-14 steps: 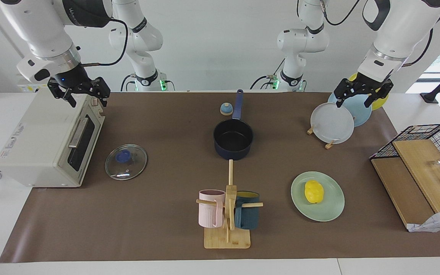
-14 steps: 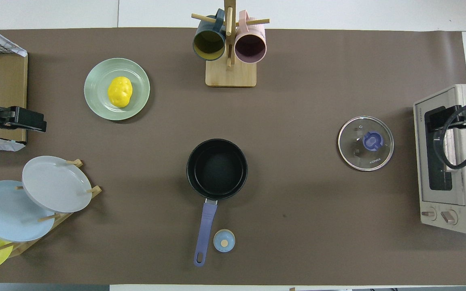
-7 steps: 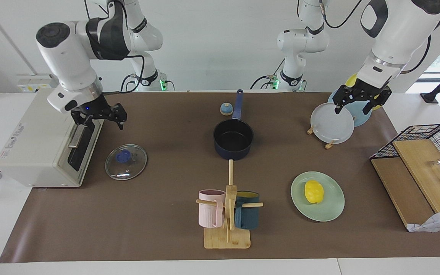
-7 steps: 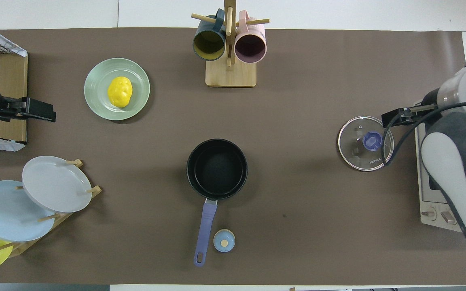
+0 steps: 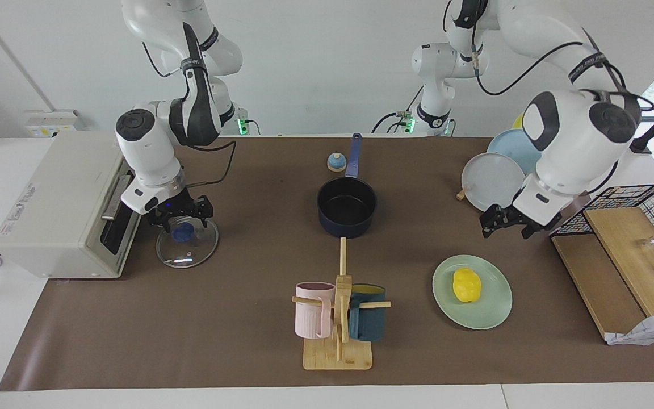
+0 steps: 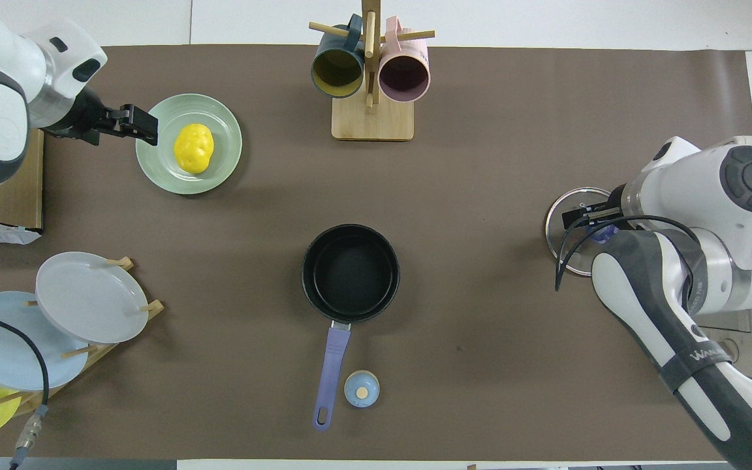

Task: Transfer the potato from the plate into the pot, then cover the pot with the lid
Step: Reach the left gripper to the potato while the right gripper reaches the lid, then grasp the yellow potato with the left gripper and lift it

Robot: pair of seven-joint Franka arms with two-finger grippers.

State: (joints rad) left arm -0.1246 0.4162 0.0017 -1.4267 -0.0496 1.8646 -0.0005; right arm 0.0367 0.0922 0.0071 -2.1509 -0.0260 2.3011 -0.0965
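On the brown mat covering the counter (image 5: 236, 341), the potato (image 5: 466, 284) sits on the mint plate (image 5: 494, 309), toward the left arm's end and farther from the robots than the pot (image 5: 346, 213). Pot is mid-mat, empty, handle pointing toward the robots, w/ a small blue-topped knob (image 5: 335, 162) just beside the handle. Glass lid (image 5: 191, 250) lies flat on the mat in front of the toaster oven (image 5: 60, 210), at the right arm's end.

Left end effector (image 5: 510, 224) is released, fingers apart, nothing in it. Facing view shows it up in the air over bare mat, between the plate rack (image 5: 491, 183) and the mint plate, apart from the potato. Overhead view puts its tip (image 6: 141, 124) over the plate's rim, just beside the potato; height can't be read there.

Right end effector (image 5: 181, 215) is also released, empty. Facing view has it low over the lid, fingers either side of the blue knob at lid centre; contact can't be told. Overhead, the arm hides the right part of the lid (image 6: 555, 225) and only the end effector's tip (image 6: 586, 214) shows.

Mug rack (image 5: 338, 318) w/ pink and dark blue mugs stands at the edge farthest from the robots. Wire basket (image 5: 645, 210) shows fully in the facing view only.
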